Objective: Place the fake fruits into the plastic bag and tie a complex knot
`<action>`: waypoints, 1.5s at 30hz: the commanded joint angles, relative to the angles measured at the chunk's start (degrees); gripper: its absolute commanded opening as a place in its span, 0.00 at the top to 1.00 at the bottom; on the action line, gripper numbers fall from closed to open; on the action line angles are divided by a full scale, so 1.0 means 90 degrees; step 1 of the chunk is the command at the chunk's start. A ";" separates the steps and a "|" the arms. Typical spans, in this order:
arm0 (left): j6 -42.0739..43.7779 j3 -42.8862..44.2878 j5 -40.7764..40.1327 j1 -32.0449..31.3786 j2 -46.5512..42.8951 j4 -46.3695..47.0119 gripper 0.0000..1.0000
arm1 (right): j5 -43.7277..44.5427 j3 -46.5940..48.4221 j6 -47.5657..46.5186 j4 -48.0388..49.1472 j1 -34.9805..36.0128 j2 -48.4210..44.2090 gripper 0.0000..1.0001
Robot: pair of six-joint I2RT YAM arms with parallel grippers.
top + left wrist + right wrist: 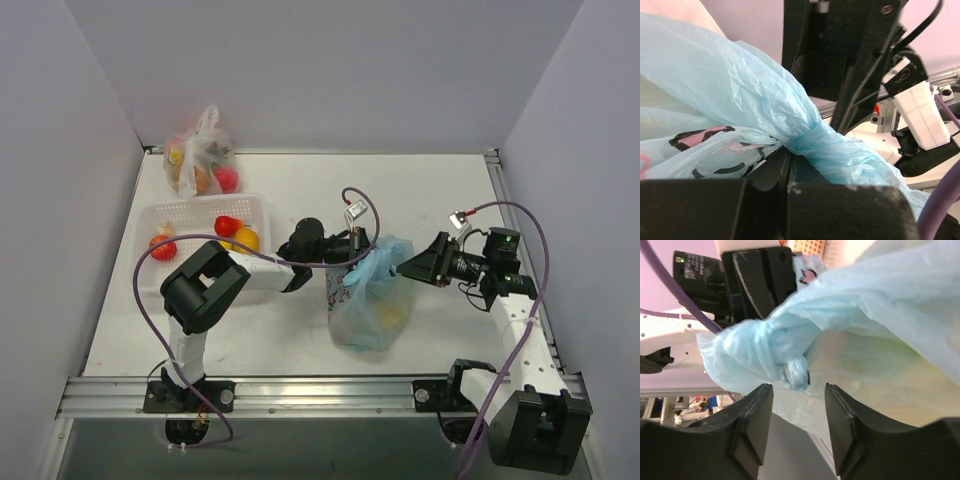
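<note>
Closest to the lens, the 2 arm bases sat at 6 o'clock, bolted to the near rail of the white counter (420, 190). From there the left arm (205, 290) folded up and then reached toward 3 o'clock, while the right arm (520, 320) rose and turned toward 9 o'clock, so the 2 met over the middle.

Between them stood the plastic bag (365, 305), light blue with pink and black print, at the counter's centre and slightly toward 5 o'clock. A yellow shape (392, 315) showed through its side.

At 9 o'clock lay a white basket (200, 210), touching the left arm's forearm. At 11 o'clock, by the back wall, sat a clear bag (200, 160) of red and orange fruits.

The left gripper (365, 250) was clenched on the plastic bag's top edge from 9 o'clock. The right gripper (405, 266) pointed in from 3 o'clock, released. Its fingers (752, 420) stood apart and at the blue plastic, with some of it between them.

At least 4 fake fruits (228, 225) rested in the basket: 2 red and the rest orange or yellow.

Smallest was the twisted bunch (807, 137) of handle plastic at the left gripper. I could not tell whether it was tied.
</note>
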 commanded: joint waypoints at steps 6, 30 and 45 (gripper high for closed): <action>-0.0293 0.0391 -0.0289 -0.0066 0.0065 0.0493 1.00 | -0.0278 -0.1121 0.2395 0.2851 -0.0211 -0.0552 0.60; -0.0645 0.0410 -0.0807 -0.0193 -0.0160 -0.0436 0.60 | 0.0378 -0.1659 0.2849 0.3539 0.0092 -0.0679 0.51; -0.0577 0.0313 -0.0768 -0.0115 -0.0160 -0.0387 0.55 | -0.0394 -0.1151 0.1920 0.2151 -0.0445 -0.0572 0.59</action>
